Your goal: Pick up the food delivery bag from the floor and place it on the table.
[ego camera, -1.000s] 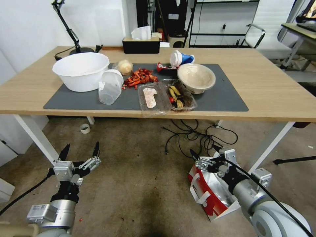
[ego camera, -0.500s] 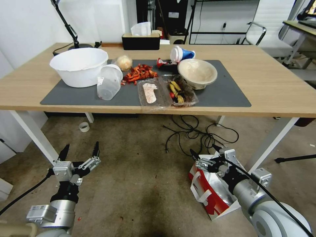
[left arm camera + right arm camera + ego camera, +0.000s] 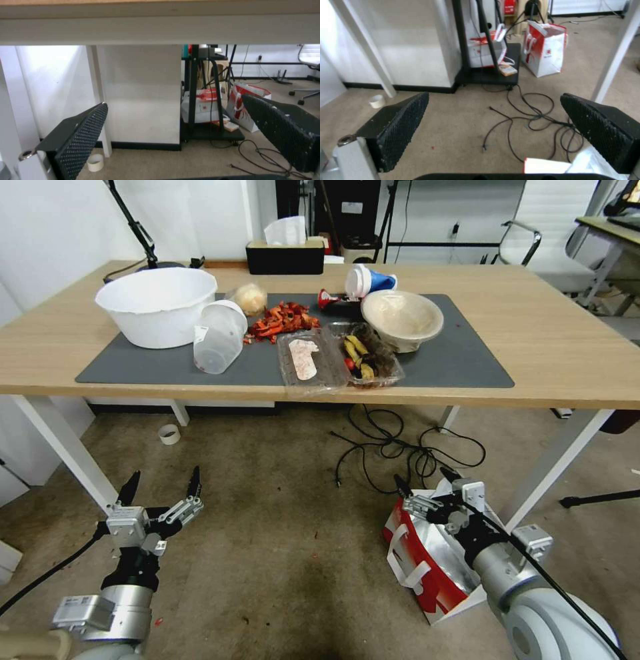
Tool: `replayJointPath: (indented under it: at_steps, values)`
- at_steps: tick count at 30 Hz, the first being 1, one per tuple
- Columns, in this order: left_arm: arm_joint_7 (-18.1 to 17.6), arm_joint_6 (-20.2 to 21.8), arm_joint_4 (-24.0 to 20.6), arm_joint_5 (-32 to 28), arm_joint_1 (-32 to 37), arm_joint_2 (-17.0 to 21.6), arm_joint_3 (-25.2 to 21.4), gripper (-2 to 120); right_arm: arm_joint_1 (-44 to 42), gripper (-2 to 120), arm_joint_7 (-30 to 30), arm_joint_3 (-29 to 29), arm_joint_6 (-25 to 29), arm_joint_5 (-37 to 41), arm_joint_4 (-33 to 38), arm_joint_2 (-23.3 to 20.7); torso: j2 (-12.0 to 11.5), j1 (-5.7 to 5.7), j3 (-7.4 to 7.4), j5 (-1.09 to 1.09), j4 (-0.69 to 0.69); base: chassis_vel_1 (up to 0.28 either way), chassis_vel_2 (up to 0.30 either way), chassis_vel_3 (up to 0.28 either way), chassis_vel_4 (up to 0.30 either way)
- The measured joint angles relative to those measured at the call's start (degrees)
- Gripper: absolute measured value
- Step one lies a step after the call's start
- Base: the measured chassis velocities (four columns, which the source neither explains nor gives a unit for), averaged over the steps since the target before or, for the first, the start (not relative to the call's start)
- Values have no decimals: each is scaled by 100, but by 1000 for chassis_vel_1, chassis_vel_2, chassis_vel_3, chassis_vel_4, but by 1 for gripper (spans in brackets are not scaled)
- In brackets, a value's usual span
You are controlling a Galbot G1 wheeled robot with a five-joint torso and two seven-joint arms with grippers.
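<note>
1. Head view: the bag [image 3: 427, 567] stands on the floor [image 3: 280, 540] at the robot's right, near the bench [image 3: 560, 347] leg, its top open. The right gripper [image 3: 423, 488] hovers over the bag's rim, jaws spread, grasping nothing. The left gripper [image 3: 162, 485] hangs low over bare floor, well apart from the bag, jaws released. On the bench: two bowls, one clear tub, two clear trays, one tissue box.
2. Left wrist view: two spread black pads [image 3: 83, 135] frame the bench's underside and a second red-and-white bag [image 3: 245, 105] farther off.
3. Right wrist view: between the pads [image 3: 400, 125] lie cables [image 3: 526, 120]; the bag's white rim [image 3: 553, 165] sits just below. No writing is readable.
</note>
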Motion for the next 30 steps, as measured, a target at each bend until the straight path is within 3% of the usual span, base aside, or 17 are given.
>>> replayJointPath:
  at_steps: [21,30]
  values:
    - [-13,-10,20,-37,-13,20,-20,100,-16,100,-10,-28,64,0,-67,6,-394,-137,-259,-1,0,0,0,0,0]
    - [-15,-29,24,-59,-25,27,-24,100,-14,100,-77,-43,42,0,-51,0,-647,-205,-443,-1,0,0,0,0,0]
